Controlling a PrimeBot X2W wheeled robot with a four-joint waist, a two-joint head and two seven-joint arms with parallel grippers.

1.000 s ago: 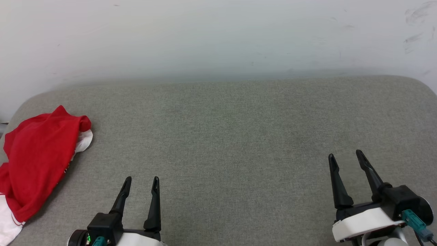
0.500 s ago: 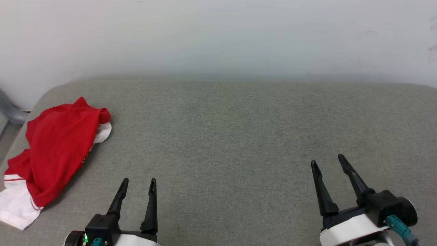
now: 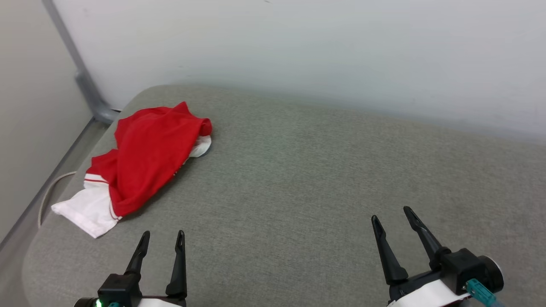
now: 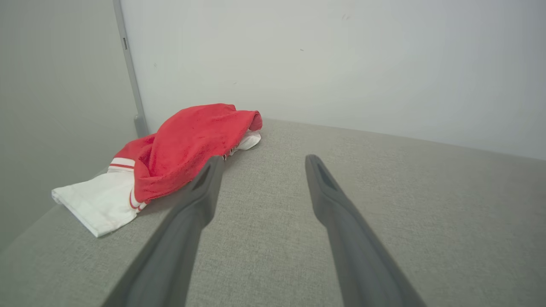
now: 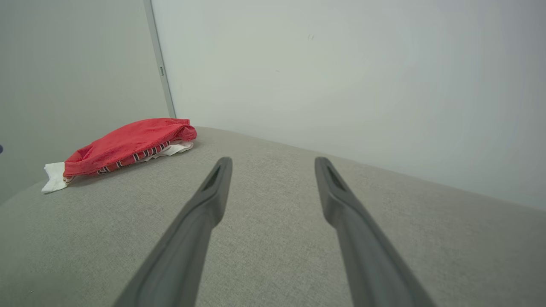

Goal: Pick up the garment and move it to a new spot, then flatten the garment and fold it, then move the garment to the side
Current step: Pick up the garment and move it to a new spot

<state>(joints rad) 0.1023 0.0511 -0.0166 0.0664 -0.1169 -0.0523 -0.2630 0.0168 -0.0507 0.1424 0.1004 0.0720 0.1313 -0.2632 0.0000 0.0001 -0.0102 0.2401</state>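
The garment [image 3: 149,157] lies crumpled at the far left corner of the grey cushioned surface [image 3: 298,179], red cloth on top, a white sleeve with red stripes sticking out toward the near left edge. It also shows as a red heap in the left wrist view [image 4: 187,145] and, lower and flatter, in the right wrist view [image 5: 128,145]. My left gripper [image 3: 162,236] hovers open near the front edge, a little to the right of the garment and short of it. My right gripper [image 3: 390,213] is open at the lower right, far from it. Both hold nothing.
A pale wall [image 3: 298,51] runs along the back of the surface. At the left, a grey post [image 3: 81,76] rises by the corner, and a thin cord [image 3: 49,192] hangs beside the rounded left edge. Bare grey fabric stretches from the garment to the right.
The head camera has swung left, so the garment now sits further into the picture and the left corner shows. Both grippers stay open and have moved sideways and turned.
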